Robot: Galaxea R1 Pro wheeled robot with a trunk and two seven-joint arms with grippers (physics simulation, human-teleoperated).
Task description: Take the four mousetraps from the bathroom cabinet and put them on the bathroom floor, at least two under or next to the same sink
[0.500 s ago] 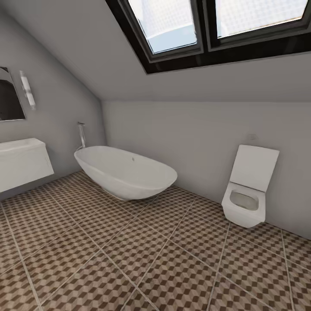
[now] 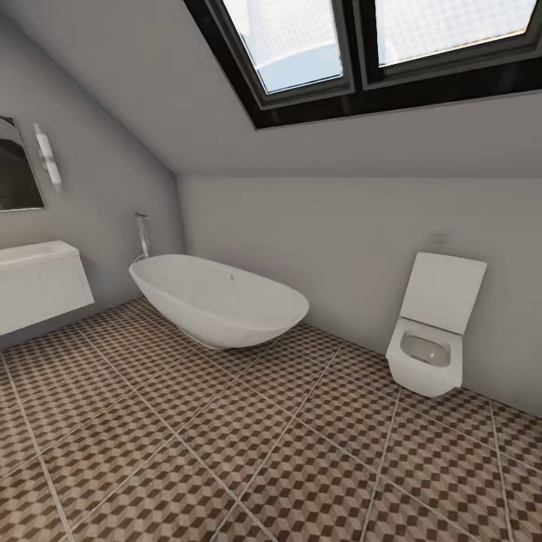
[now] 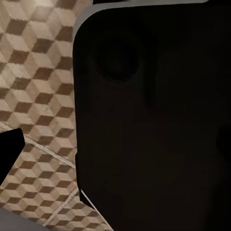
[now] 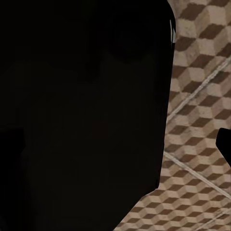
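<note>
Head view, left to right. Far left wall: dark mirror with a slim wall light beside it. Below them the bathroom sink, a white basin on a boxy white wall-hung unit, cut off by the frame edge. Next, a floor-standing chrome tap touching the back rim line of the oval white bathtub, which sits in the corner under the sloped ceiling. Overhead, a black-framed skylight. Right side: white toilet with its lid up, against the far wall. The bathroom floor, cube-pattern tiles with pale grout, spans the whole foreground.

No mousetraps and no orange-brown cabinet in any frame.

Left wrist view: dark robot body panel close up, patterned floor beside it; a black sliver at the edge may be a finger, so finger state cannot be told. Right wrist view: same story, big dark panel, floor tiles alongside, a small black shape at the edge; cannot tell whether the fingers are apart or together.

Step judged: transit or search, robot in the bathroom, cabinet not yet located. Next move likely calls for turning the base or head to find the cabinet, then approaching it to reach the traps.
</note>
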